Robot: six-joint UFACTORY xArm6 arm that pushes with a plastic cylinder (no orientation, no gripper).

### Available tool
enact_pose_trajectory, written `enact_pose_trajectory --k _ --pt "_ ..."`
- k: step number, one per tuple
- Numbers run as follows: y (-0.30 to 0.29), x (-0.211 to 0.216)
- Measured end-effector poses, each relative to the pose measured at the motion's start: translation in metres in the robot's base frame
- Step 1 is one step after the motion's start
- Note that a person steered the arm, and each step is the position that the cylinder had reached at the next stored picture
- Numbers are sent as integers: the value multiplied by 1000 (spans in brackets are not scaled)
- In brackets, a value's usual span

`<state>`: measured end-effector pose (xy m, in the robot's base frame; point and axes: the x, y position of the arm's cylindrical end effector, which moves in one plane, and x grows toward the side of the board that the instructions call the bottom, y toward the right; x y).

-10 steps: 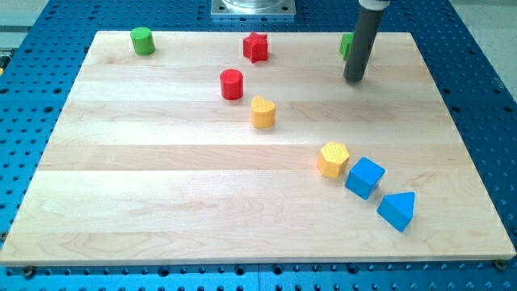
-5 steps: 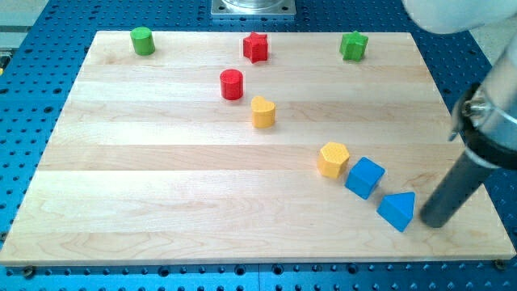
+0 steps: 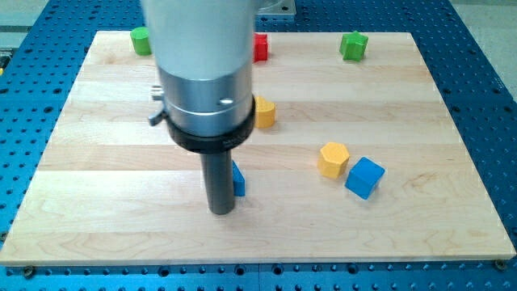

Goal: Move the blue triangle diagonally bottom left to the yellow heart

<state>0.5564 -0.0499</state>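
Having swept the blue triangle (image 3: pixel 238 179) leftward, we are pressing my tip (image 3: pixel 221 212) beside it, below the yellow heart (image 3: pixel 264 113).

My tip (image 3: pixel 221 210) touches the blue triangle (image 3: pixel 238 179).

The arm's wide grey cylindrical housing (image 3: pixel 202 56) fills the view's upper centre-left, ringed below by a black collar (image 3: pixel 210 137). From it a straight dark rod (image 3: pixel 219 178) descends upright; my tip (image 3: pixel 222 212) meets the table.
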Motion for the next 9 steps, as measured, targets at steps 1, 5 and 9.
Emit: enact_pose_trajectory --k 1,5,9 --pt "26 -1" --pt "12 -80" --pt "-111 -133"
